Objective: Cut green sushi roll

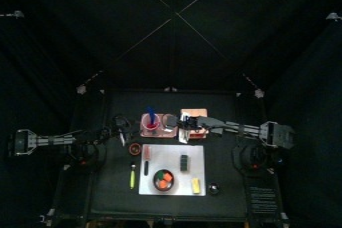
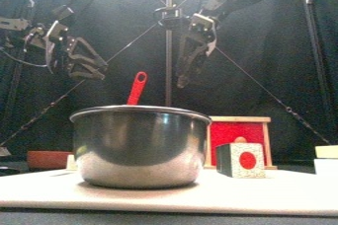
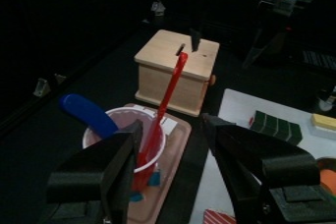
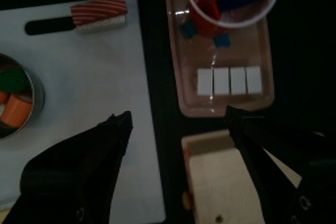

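The green sushi roll [image 2: 240, 158] is a short dark-green piece with a red middle, standing on the white cutting board [image 1: 171, 154] to the right of the steel pot [image 2: 140, 145]. It also shows at the board's edge as a green striped sushi roll [image 3: 276, 125]. My left gripper [image 3: 191, 174] hangs open to the left of the pink utensil cup [image 3: 132, 135], holding nothing. My right gripper [image 4: 184, 164] is open too, high over the tray [image 4: 217, 105] and the wooden box [image 4: 234, 184]. Both grippers are well above the table.
A red spatula [image 3: 171, 95] and a blue utensil [image 3: 85, 110] stand in the cup. The wooden box [image 3: 178, 66] sits to the right of it. The pot [image 4: 11, 90] holds orange pieces. A red-and-white sushi piece [image 4: 102, 10] lies on the board, and white blocks [image 4: 230, 81] in the tray.
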{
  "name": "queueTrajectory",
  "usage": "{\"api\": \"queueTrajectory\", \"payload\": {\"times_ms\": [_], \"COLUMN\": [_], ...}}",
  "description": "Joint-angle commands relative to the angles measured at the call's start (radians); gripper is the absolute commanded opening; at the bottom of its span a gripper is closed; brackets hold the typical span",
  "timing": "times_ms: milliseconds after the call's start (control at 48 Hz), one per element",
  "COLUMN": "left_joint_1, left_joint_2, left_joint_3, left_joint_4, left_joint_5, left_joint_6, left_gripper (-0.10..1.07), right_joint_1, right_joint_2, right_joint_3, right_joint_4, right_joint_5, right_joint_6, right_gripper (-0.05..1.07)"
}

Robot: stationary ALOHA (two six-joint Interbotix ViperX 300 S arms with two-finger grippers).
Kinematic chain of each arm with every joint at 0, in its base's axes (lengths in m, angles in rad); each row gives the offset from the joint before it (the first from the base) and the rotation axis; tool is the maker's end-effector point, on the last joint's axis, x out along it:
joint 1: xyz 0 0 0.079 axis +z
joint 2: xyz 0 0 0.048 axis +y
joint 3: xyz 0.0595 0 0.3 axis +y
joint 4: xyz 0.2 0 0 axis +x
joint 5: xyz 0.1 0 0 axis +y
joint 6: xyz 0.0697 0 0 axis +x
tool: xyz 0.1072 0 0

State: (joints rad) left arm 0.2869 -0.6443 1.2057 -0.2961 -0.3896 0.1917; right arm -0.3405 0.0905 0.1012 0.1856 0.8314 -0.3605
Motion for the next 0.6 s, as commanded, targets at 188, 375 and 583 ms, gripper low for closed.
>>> {"api": "queueTrajectory", "payload": {"times_ms": [188, 375, 583], "left_joint_1": [0.017, 0.021, 0.023], "left_joint_2": [-0.002, 0.0, -0.002], "left_joint_3": [0.003, 0.015, 0.029], "left_joint_4": [0.002, 0.002, 0.003], "left_joint_5": [-0.005, -0.005, -0.003], "left_joint_6": [-0.002, -0.002, 0.002], "left_gripper": [0.87, 0.87, 0.87], "right_joint_1": [-0.04, -0.04, -0.034], "right_joint_2": [0.141, 0.216, 0.244], "right_joint_3": [-0.265, -0.394, -0.44], "right_joint_4": [0.06, 0.077, 0.094], "right_joint_5": [0.077, 0.167, 0.175], "right_joint_6": [-0.152, -0.161, -0.186], "right_gripper": [1.04, 1.04, 1.04]}}
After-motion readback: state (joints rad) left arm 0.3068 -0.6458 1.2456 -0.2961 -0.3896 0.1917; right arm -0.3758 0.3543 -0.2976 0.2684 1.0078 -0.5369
